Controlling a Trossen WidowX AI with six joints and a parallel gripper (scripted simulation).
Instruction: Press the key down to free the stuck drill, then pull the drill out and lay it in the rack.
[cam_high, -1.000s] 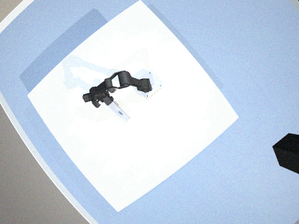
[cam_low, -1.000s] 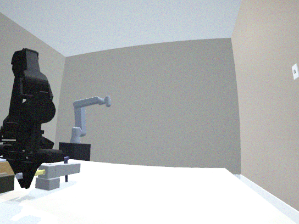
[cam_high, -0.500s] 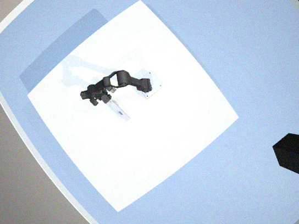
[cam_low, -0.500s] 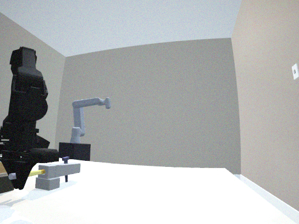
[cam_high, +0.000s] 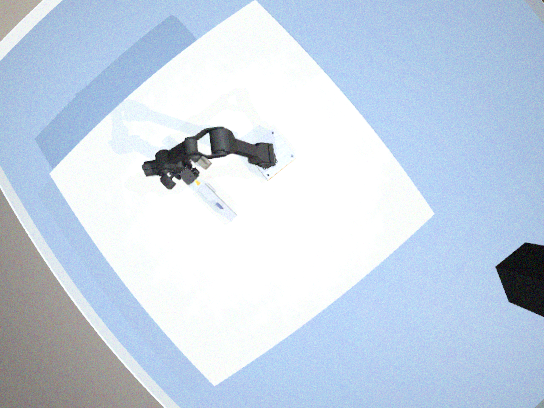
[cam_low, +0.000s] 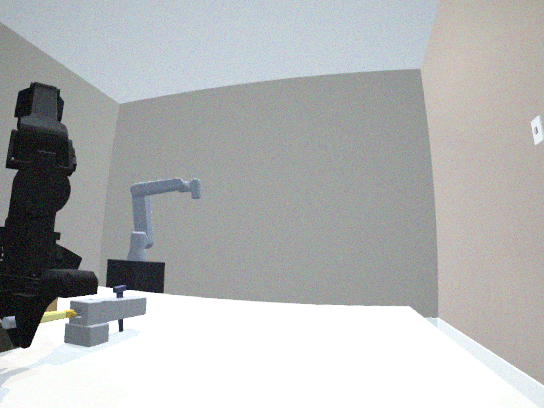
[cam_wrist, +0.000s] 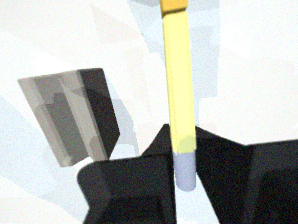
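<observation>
At the bottom of the wrist view, the black gripper (cam_wrist: 182, 170) is squeezed tight on the drill (cam_wrist: 179, 85). Its two fingers pinch the pale grey end of the drill. From there the yellow part of the drill runs straight up the frame to an orange bit at the top edge. To the left of the drill, in the middle of the frame, sits a grey-brown rack (cam_wrist: 70, 115) with grooves in it. It is apart from the drill and not touching it.

On the left side of the exterior view, the gripper (cam_low: 25, 320) hangs low over the white table (cam_low: 300, 360). The yellow drill (cam_low: 57, 315) pokes out sideways from it, and its tip is right at the left end of a grey block (cam_low: 105, 312). I cannot tell if the tip is inside the block or just out of it. A small dark key (cam_low: 120, 307) stands up through the block, near its right end. Far back, by the wall, a pale grey arm (cam_low: 150, 210) stands on a black box (cam_low: 135, 275).

Seen from the top, the black arm (cam_high: 220, 145) reaches toward the left of the frame from its base plate (cam_high: 282, 157) near the middle of the table.
</observation>
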